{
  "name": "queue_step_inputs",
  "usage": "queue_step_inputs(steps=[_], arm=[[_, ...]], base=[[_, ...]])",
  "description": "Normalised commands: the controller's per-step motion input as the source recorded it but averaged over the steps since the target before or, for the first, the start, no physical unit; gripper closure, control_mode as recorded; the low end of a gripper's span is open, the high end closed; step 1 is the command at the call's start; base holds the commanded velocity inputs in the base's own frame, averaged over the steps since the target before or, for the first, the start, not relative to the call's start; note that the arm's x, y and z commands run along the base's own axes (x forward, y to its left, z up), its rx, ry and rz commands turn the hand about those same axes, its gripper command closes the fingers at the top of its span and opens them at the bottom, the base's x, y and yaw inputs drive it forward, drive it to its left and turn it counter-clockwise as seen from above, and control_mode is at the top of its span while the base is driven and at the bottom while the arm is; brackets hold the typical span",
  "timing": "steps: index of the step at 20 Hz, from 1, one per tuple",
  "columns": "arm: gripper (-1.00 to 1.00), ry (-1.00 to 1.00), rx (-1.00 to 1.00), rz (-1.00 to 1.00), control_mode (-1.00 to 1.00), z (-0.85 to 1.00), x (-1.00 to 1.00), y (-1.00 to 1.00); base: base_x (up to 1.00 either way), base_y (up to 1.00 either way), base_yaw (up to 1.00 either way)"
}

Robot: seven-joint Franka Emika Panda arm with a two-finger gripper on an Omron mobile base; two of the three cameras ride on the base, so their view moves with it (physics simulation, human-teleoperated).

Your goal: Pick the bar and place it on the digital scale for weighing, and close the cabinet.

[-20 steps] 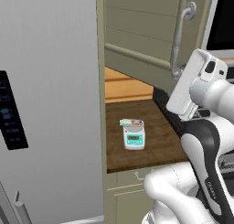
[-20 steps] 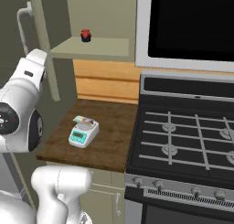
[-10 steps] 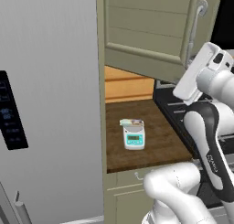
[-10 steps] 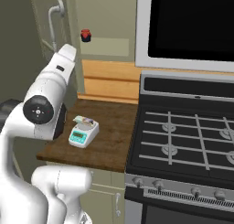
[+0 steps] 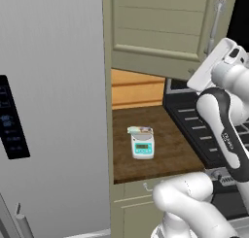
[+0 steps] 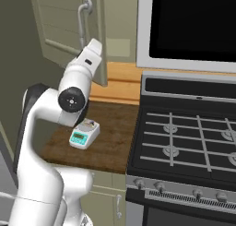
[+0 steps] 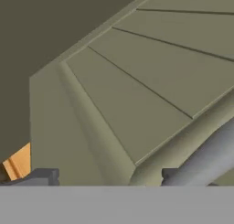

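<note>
The bar, a pale thin packet, lies across the plate of the white digital scale on the wooden counter; the same bar and scale show from the right. The olive cabinet door hangs about half open, its grey handle near its right edge. My gripper is open and pressed close against the panelled door, beside the handle. From the right, my hand leans on the door just below the handle.
A grey fridge walls off the left of the counter. A black stove adjoins the counter on the right, under a microwave. A low drawer with a wire pull sits below the counter.
My arm has swung the cabinet door from wide open to about half open, hiding the shelf and the red thing on it. The bar and scale have stayed put.
</note>
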Motion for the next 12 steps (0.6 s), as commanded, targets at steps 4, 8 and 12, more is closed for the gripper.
queue_step_inputs(steps=[4, 8, 12], arm=[[-1.00, 0.00, 0.00, -0.02, -1.00, -0.25, 0.92, 0.08], [-1.00, -0.03, -0.03, -0.11, -1.00, -0.22, 0.88, 0.38], [-1.00, -0.07, -0.06, -0.16, -1.00, -0.20, 0.93, 0.55]], base=[[0.00, 0.00, 0.00], [0.00, 0.00, 0.00], [0.00, 0.00, 0.00]])
